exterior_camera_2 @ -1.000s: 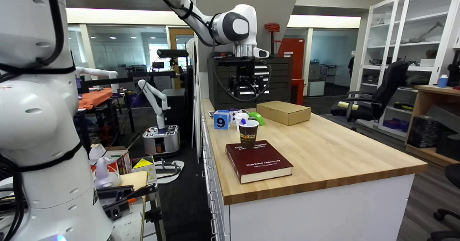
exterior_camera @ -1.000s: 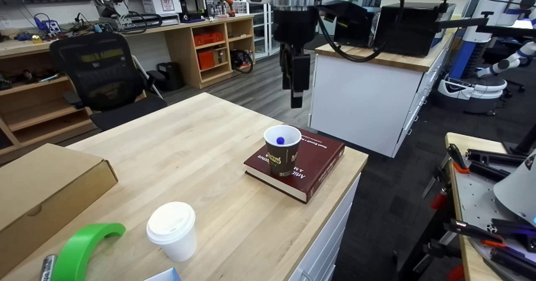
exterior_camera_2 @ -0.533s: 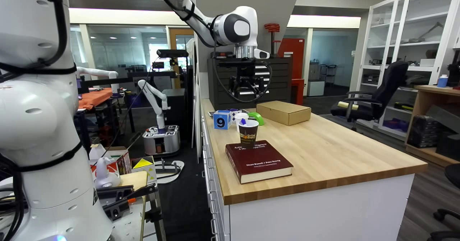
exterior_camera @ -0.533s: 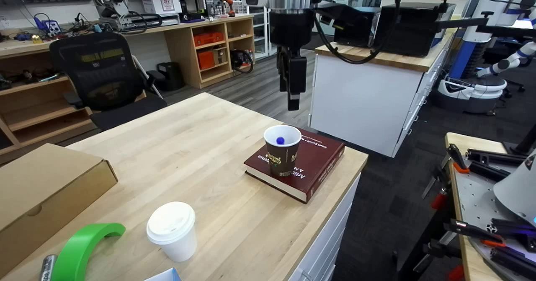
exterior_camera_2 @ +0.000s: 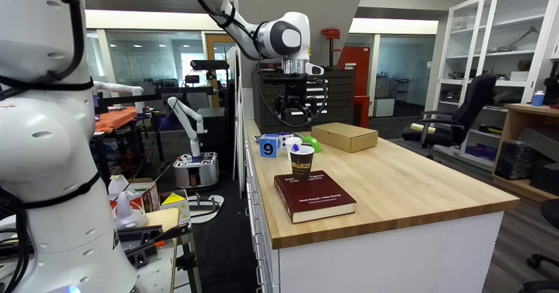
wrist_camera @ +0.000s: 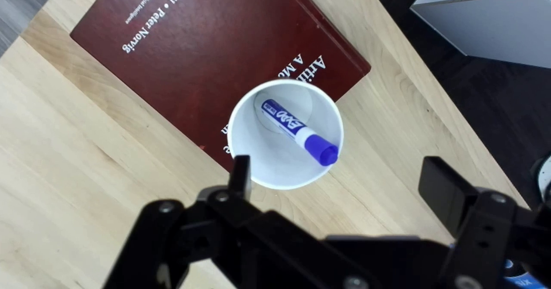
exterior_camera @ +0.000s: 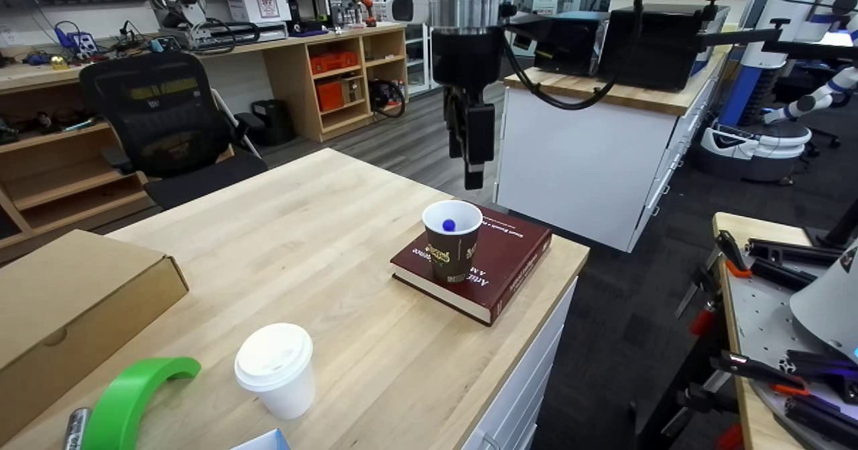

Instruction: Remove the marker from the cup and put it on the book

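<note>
The claw (wrist_camera: 338, 184) has sunk since the earlier frame, in both exterior views, and now hangs lower above the cup (exterior_camera: 452, 255); cup, marker (wrist_camera: 297, 129) and book (wrist_camera: 206, 60) sit where they were. The claw is released, fingers (wrist_camera: 447, 194) spread wide and nothing held. The marker is inside the cup, tilted, and the cup stands upright on the book near its edge, the book lying on the tabletop (exterior_camera: 322, 235). Take 12 as the top of the wrist view: the marker's long axis runs from 10 o'clock, the low end toward the cup's floor, to 4 o'clock, where the cap (wrist_camera: 319, 149) leans by the cup's rim. From the claw's middle the cap lies toward 11, though how much of that is camera slant I cannot tell. The fingers stand at 9 and 3, so their closing line meets the marker aslant; as I judge it, the finger at 3 could pinch the cup's wall along with the cap. A turn bringing them to about 1 and 7 would probably straddle the marker better
</note>
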Controlling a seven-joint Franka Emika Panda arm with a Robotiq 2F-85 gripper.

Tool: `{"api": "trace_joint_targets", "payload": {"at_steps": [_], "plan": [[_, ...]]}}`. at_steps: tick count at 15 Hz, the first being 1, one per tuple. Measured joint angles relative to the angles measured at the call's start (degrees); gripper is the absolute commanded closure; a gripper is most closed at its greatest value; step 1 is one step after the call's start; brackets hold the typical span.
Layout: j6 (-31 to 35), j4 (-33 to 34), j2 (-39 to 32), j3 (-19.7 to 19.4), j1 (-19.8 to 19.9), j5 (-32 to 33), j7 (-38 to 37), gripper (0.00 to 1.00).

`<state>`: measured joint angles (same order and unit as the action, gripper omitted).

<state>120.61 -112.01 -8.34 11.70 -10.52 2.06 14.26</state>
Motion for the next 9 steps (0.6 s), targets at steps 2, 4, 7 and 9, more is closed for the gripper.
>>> {"api": "trace_joint_targets", "payload": {"at_steps": [2, 4, 7, 9], "plan": [[0.0, -0.4, 0.0, 0.3, -0.3, 0.0, 0.0, 0.00], [0.0, -0.6, 0.0, 0.3, -0.7, 0.0, 0.0, 0.00], [0.0, -0.8, -0.4, 0.7, -1.0, 0.0, 0.0, 0.00], [0.0, -0.8, -1.2, 0.8, -1.1, 0.0, 0.0, 0.00]]}}
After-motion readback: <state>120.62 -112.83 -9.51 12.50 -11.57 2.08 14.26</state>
